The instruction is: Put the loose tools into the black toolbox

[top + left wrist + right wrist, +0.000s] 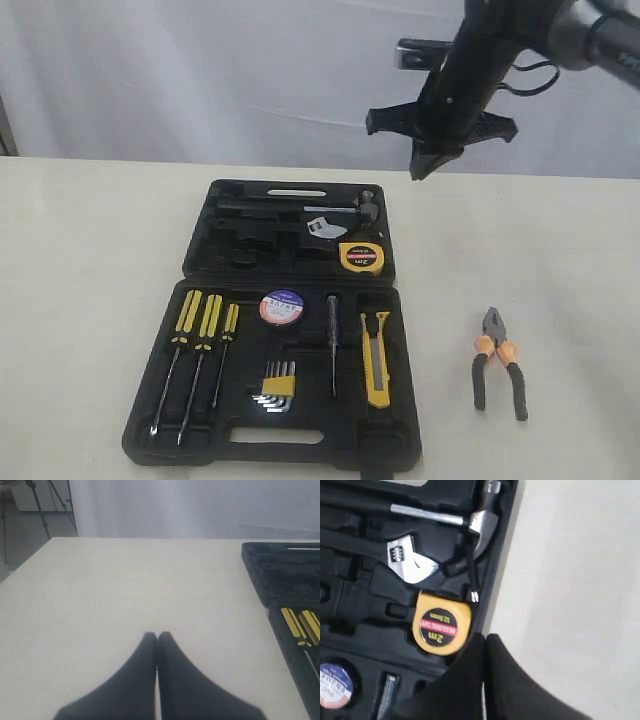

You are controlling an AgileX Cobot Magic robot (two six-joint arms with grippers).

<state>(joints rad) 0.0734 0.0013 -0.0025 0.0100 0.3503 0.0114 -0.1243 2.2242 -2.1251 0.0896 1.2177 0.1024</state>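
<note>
Exterior view: pliers [498, 372] lie alone on open bench [90, 260], apart from the toolbox [300, 442], off its right edge.
Inside the box sit tape measure [361, 257], utility knife [376, 358] and tape roll [283, 306]; left tool [157, 634] and right tool [485, 636] are both pinched together, empty.

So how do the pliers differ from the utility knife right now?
The pliers lie loose on the table, right of the toolbox; the utility knife sits in a slot inside it. The pliers have orange-and-black handles spread apart; the knife is one straight yellow-and-black bar. Both lie lengthwise, near to far in the exterior view.
</note>
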